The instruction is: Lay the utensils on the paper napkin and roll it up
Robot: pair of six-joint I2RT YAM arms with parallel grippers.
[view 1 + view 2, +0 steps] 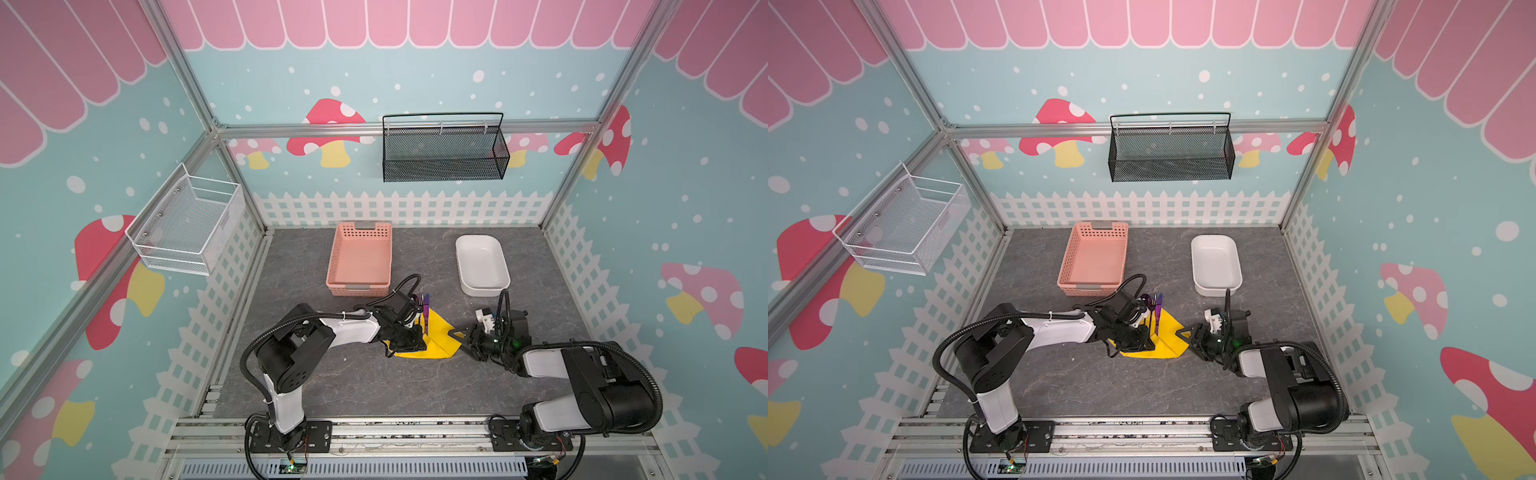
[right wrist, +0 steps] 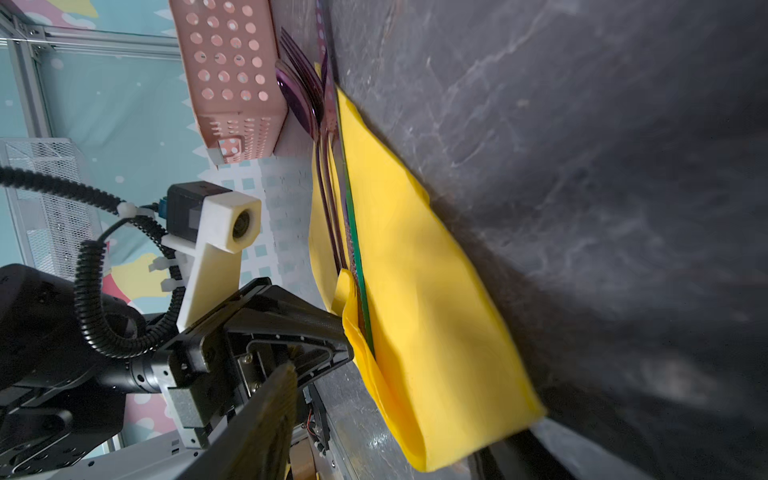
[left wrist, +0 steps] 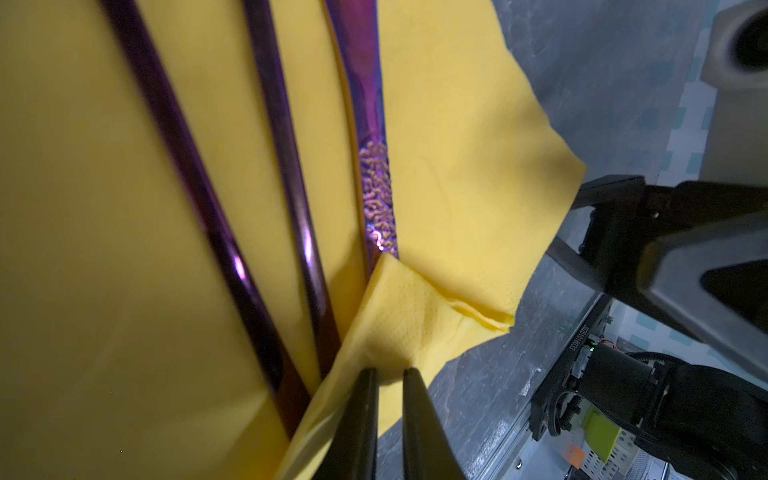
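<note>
Surface: grey marbled tabletop, enclosed by wall panels printed with mushrooms and a picket fence.
Napkin: one bright yellow paper napkin, thin and faintly dimpled. It lies on the tabletop between the two arms, with part of it folded over itself.
Cutlery: three slim, glossy purple utensils lie side by side on the napkin, their heads poking past its far edge toward the pink basket.
Wrist-only detail: the right wrist view separates the round spoon from the fork. The left wrist view shows squiggly embossing on the knife. Both top views show only a purple cluster.
Left gripper: fingers together, pinching a raised fold of the napkin.
Right gripper: jaws apart at the napkin's right edge; whether they touch it cannot be told.
Containers on the tabletop: one perforated pink basket and one smooth white tub with rounded corners, both farther back.
Containers on the walls: one black mesh basket and one white mesh basket.
</note>
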